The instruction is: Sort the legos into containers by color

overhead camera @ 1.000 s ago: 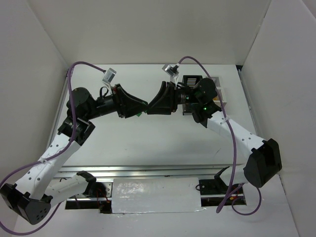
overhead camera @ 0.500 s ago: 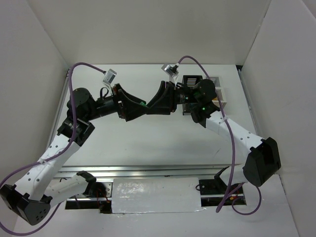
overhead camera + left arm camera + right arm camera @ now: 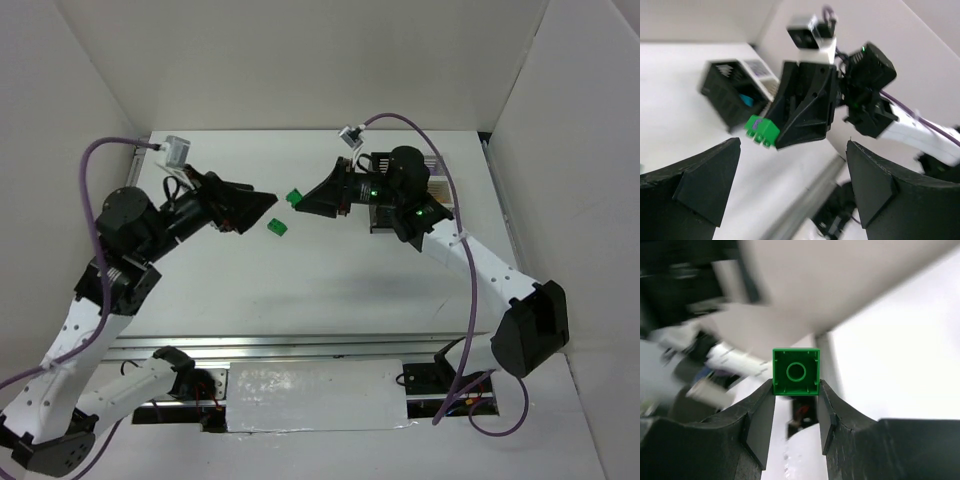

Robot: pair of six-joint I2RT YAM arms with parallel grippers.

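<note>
Grip shouldn't be loosened early: green lego [image 3: 796,371] is pinched mid-air in the right gripper [image 3: 795,399], left gripper [image 3: 258,204] is spread wide and empty. Best lowered right into the containers [image 3: 727,97] first.

Green brick [image 3: 796,371], black bin [image 3: 724,100]

There were two green legos, a first lego [image 3: 295,197] and a second lego [image 3: 276,228], and one teal lego [image 3: 746,100]. One black bin [image 3: 722,95] and one white bin [image 3: 759,67] could be counted. Arms were two: left arm [image 3: 80,330] and right arm [image 3: 480,265].
</note>
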